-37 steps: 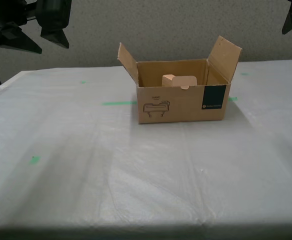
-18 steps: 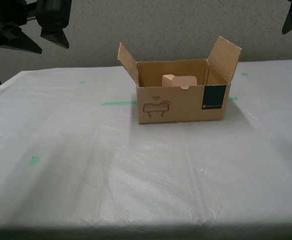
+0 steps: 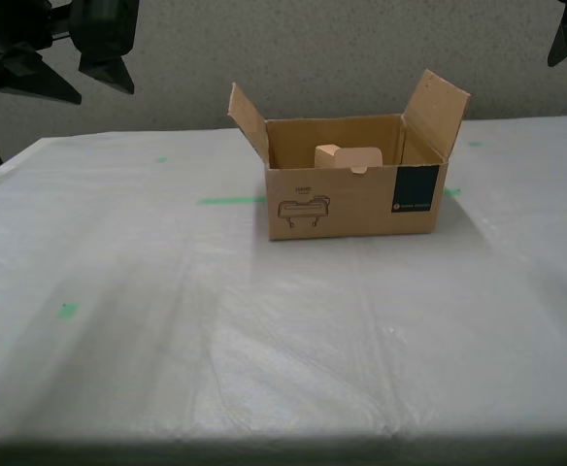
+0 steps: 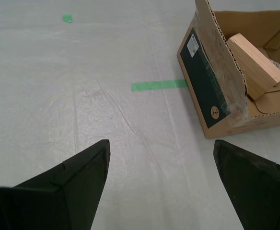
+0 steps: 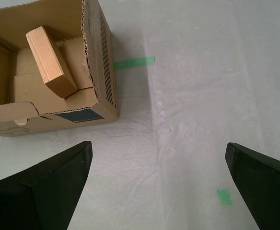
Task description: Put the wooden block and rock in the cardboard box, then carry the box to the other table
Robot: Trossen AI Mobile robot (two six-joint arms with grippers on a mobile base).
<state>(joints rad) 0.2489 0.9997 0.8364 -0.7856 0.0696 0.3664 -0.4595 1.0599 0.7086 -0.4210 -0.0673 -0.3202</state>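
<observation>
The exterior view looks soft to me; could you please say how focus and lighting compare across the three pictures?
Exterior view: slightly soft, even light, faint shadow beside the cardboard box. Both wrist views: sharper, the box's corrugated edges crisp, mild sheen on the table film.

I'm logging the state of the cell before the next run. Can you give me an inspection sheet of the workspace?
Surface: table covered in wrinkled whitish film, with green tape marks.
Job's things: cardboard box stands open, flaps up; wooden block leans tilted inside; rock barely shows behind the block.
Clutter: nothing seen.
Grippers: my first gripper and my second gripper are open, empty, above bare table beside the box.
Cables: nothing seen.
Surroundings: speckled grey wall behind the table.
</observation>
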